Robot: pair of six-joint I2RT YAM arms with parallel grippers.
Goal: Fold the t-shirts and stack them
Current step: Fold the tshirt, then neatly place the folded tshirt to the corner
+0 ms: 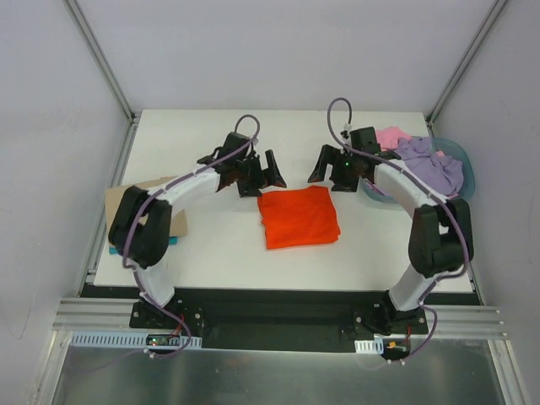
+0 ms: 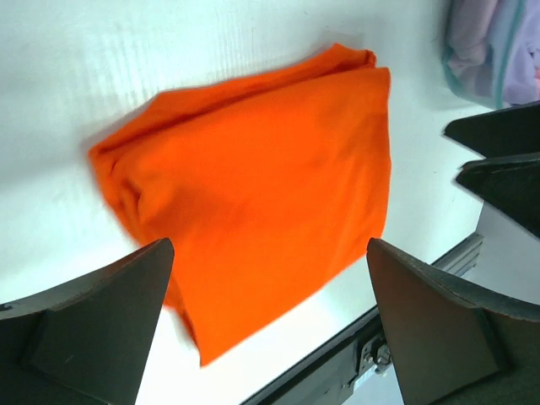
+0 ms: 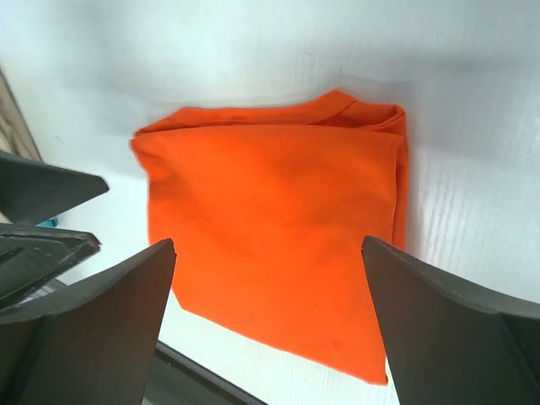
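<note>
While the white flat table top (image 1: 211,245) carries everything, one item on it is the bright orange cloth t-shirt (image 1: 298,217). It is folded to a rough rectangle and lies flat. It sits just below the left black two-finger gripper (image 2: 268,249) and the right black two-finger gripper (image 3: 268,245), reaching from them back toward the arm bases. Judgement: it sits centred between the hands so either can reach it as the base of the stack. The fold looks finished, though the edges are a bit uneven and the collar end is bunched at one corner in the right wrist view.

The blue-grey round plastic basin (image 1: 467,171) is outboard of the right gripper, on its right side, and well apart from the left gripper. It serves as the holding bin for the unfolded shirts.

The lilac-purple crumpled cloth t-shirt (image 1: 432,164) is heaped in the basin, near the right gripper's right side. It is not folded yet.

A tan flat cardboard piece (image 1: 118,202) lies behind the left gripper by that arm's elbow. Its purpose is unclear.

The pink crumpled cloth t-shirt (image 1: 391,135) shows as a small patch just beyond the right gripper, next to the lilac one, and is also unfolded. That makes roughly one of three done.

Left gripper: jaws spread wide, nothing between them, above the orange shirt's far-left corner. Right gripper: same, spread and empty, above the far-right corner. Judgement: the right hand is the nearer one for the next pick from the basin.
</note>
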